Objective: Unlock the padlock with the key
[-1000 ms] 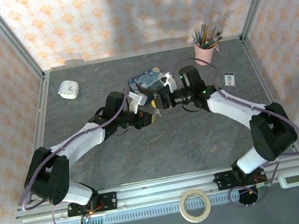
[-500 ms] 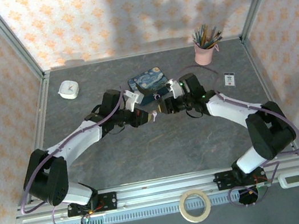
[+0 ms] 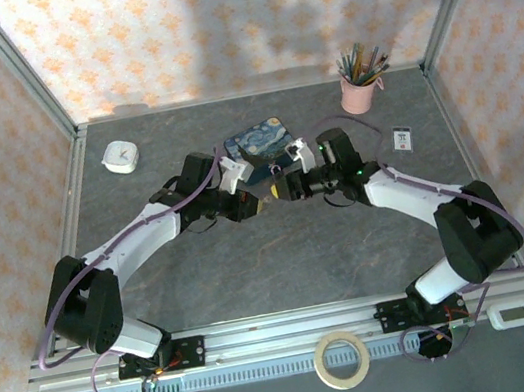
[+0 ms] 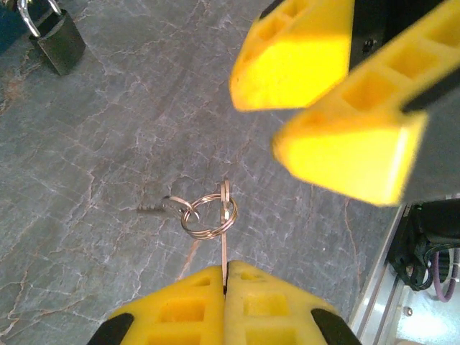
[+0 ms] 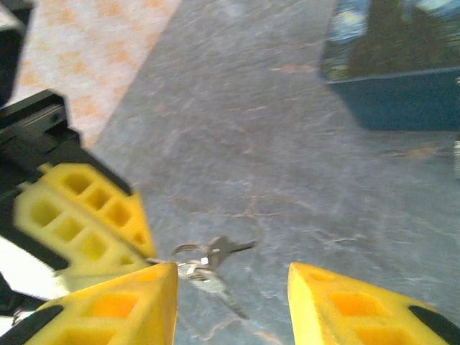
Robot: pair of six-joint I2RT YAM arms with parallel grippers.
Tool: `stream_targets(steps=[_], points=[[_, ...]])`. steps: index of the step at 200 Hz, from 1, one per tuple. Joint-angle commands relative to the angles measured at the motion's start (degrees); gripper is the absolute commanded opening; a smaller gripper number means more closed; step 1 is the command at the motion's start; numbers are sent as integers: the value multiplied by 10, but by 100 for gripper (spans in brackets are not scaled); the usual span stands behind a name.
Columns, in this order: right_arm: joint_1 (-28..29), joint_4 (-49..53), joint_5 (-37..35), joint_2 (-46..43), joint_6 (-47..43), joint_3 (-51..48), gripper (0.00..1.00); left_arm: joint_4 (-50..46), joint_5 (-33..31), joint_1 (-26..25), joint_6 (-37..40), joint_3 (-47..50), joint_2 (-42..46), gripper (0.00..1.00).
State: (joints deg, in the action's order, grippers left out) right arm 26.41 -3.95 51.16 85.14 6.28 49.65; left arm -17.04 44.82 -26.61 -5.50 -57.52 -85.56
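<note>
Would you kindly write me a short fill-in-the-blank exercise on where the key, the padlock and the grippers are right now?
1. The left gripper is ___ on the key.
2. The jaws of the right gripper stand ___.
3. The padlock sits at the edge of the ___ box.
4. The pencils stand in a ___ cup.

Missing words: shut; open; blue; pink.

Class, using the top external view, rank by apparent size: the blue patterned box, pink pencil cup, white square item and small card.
1. blue patterned box
2. pink pencil cup and white square item: look about alike, so unranked
3. small card
</note>
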Motion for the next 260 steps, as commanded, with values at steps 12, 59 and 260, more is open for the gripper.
stream_targets(steps=[12, 59, 260], points=[[0, -44, 115, 27, 12, -8, 42, -9, 20, 1, 18, -19, 4, 0], [0, -75, 138, 37, 29, -21, 40, -4, 38, 0, 15, -15, 5, 0], [30, -260, -37, -11, 124, -70, 0, 547, -203, 2, -650, 248, 102, 64]])
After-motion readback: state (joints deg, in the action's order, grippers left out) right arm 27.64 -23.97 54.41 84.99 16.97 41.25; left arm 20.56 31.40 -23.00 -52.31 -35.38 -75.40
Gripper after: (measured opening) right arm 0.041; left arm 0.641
